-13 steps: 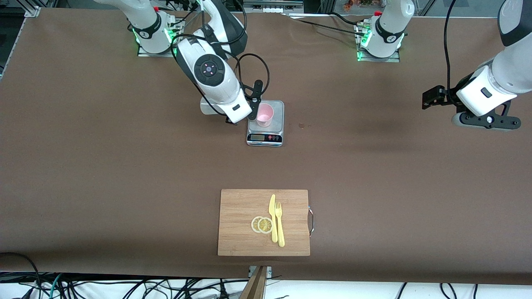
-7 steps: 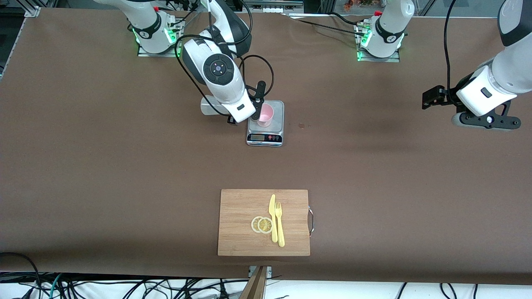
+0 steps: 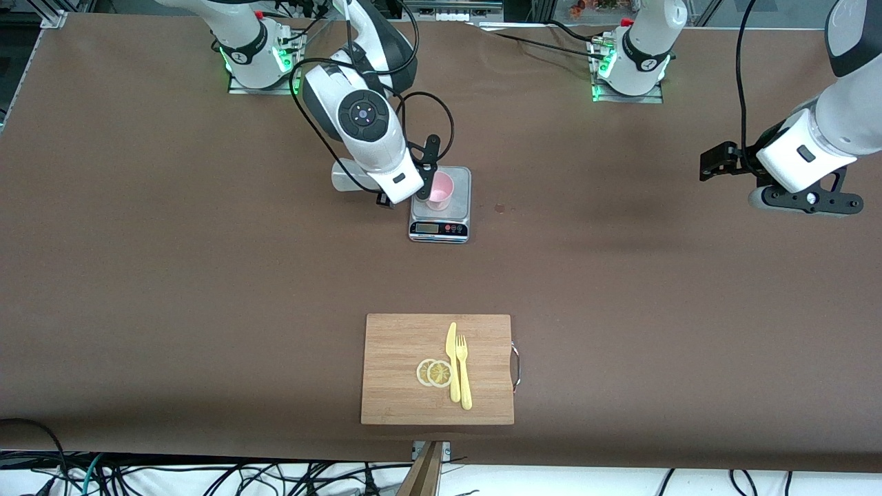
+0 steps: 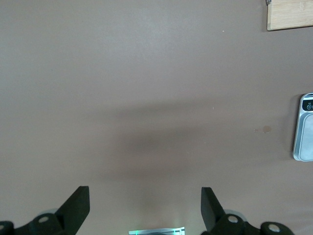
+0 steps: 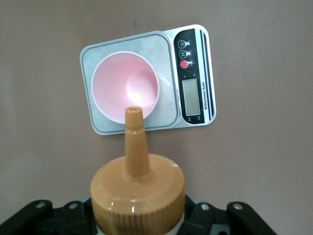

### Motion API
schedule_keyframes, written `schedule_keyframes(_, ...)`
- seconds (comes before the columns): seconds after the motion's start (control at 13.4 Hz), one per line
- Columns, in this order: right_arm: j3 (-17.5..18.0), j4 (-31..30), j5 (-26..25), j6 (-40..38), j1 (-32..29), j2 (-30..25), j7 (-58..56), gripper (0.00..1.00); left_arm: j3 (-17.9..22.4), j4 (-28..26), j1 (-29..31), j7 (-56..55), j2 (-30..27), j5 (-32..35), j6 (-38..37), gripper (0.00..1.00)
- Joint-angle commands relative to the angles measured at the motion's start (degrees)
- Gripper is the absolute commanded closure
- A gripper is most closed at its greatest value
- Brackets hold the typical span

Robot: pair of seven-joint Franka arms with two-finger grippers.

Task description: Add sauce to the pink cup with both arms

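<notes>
Over the last second the right arm had swung its wrist a little toward the scale (image 3: 441, 229) and then settled; in the final half second nothing visibly moved. The right gripper (image 5: 137, 221) was clamped shut around the sauce bottle (image 3: 344, 176), which lay tipped nearly flat at about nine o'clock from the pink cup (image 3: 439, 191) in the front view, with its orange nozzle (image 5: 134, 139) aimed at the cup. From the right wrist camera the nozzle tip lined up with the cup's rim, and the cup's inside looked bare and pink, with no sauce to be seen.

The cup stood upright on the scale's platform, about in the middle. My reading was that the aiming step was all but done and the squeeze had not started. The small shift had brought the nozzle closer over the mouth, though it seemed to sit at the edge rather than the centre, so a drip could have landed on the scale.

The left gripper (image 4: 145, 208) waited over bare table at roughly three o'clock from the scale, well apart from it, jaws spread wide and holding nothing. A cutting board (image 3: 393, 372) with lemon slices (image 3: 434, 373), a knife (image 3: 452, 362) and a fork (image 3: 464, 372) lay at six o'clock, untouched.
</notes>
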Motion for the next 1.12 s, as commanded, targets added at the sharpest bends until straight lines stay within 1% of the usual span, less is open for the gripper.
schedule_keyframes(0.0, -0.48, 1.34, -1.30, -1.81, 0.64, 0.24, 1.41, 0.86, -0.23, 1.45, 0.09, 0.75, 0.18, 0.02, -1.32, 0.00)
schedule_keyframes(0.6, -0.39, 1.34, -1.48, -2.86, 1.95, 1.03, 2.21, 0.86, -0.15, 1.36, 0.09, 0.75, 0.27, -0.06, -1.85, 0.00)
schedule_keyframes(0.75, -0.39, 1.34, -2.88, -3.30, 2.39, 1.38, 2.21, 0.86, -0.15, 1.36, 0.09, 0.75, 0.27, -0.07, -1.85, 0.00)
schedule_keyframes(1.04, -0.39, 1.34, -3.06, -4.00, 2.39, 1.99, 2.21, 0.86, -0.15, 1.36, 0.09, 0.84, 0.27, 0.02, -1.85, 0.00)
